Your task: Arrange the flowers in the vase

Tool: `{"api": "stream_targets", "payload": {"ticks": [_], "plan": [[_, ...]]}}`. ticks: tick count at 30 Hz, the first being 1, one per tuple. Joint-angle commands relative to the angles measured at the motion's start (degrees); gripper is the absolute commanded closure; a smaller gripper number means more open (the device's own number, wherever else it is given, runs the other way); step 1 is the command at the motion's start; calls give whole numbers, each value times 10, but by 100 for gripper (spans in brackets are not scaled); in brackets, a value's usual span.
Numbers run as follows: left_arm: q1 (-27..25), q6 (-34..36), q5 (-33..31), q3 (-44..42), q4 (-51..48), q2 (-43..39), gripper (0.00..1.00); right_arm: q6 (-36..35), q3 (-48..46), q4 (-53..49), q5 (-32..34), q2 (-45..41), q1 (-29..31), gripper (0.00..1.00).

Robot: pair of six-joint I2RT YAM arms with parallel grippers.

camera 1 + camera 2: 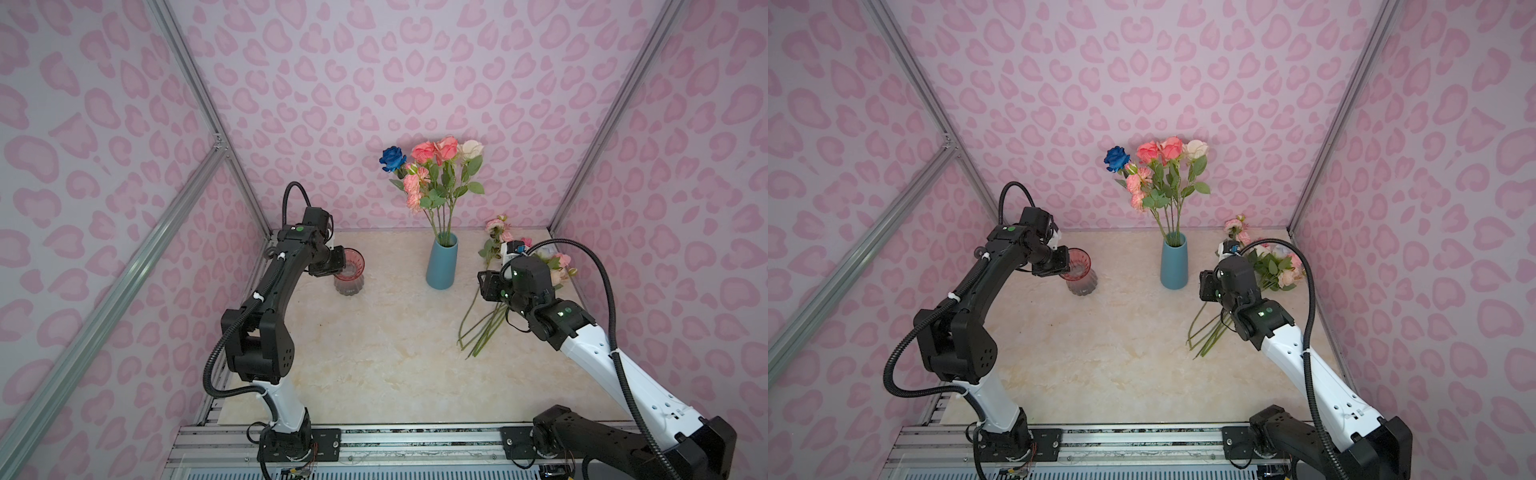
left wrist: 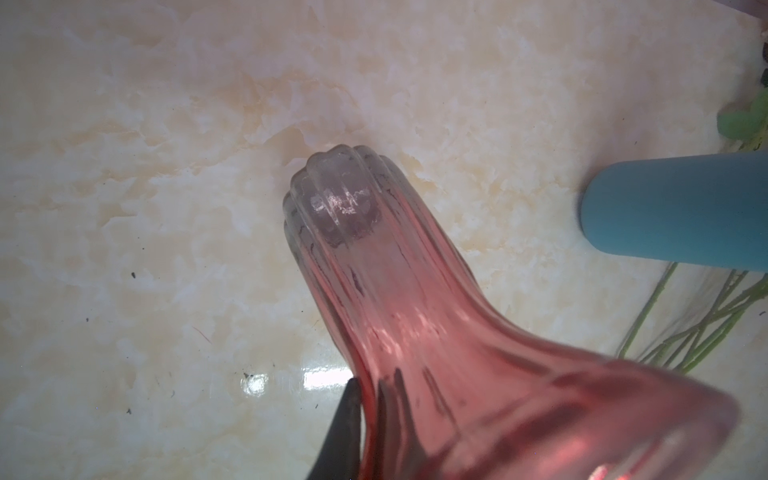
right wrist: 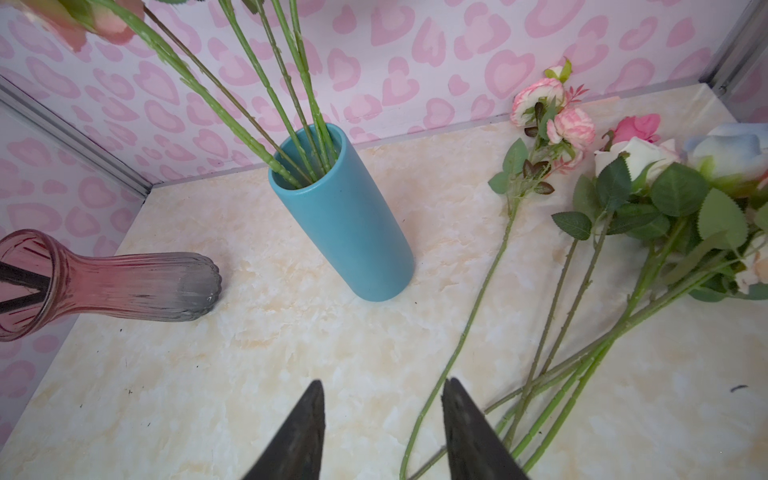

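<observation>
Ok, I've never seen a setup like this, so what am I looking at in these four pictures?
Two robot arms work on a marble-look table, each ending in a two-fingered gripper. Two pictures look down from overhead, nearly identical; two come from cameras on the wrists. A blue vase stands mid-table holding several flowers. To its right lie loose flowers. The left gripper is shut on the rim of a pink glass vase. The right gripper is open and empty, near their stems.

A robot lab booth: aluminium framing [image 1: 218, 139] and pink heart-print panels [image 1: 374, 62] enclose a marble-look worktop [image 1: 374, 332]. A left arm [image 1: 266, 299] and right arm [image 1: 598, 353] stand on a rail [image 1: 415, 446] along the worktop's front edge.
</observation>
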Motion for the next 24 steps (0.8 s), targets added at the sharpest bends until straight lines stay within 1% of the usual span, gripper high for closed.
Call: {"api": "stream_targets", "payload": {"ticks": [1,8,13,24], "plan": [[-10,0,22,-11,-34,-16,96,0,-2,15,4,0,3,53],[-47,-3,10,-48,-33,-45,96,-1,0,10,12,2,11,53],[-84,-10,9,-72,-28,-66,97,-6,16,-6,21,11,20,53],[-168,-21,2,-77,-38,-86,97,-3,33,-35,55,17,52,53]]}}
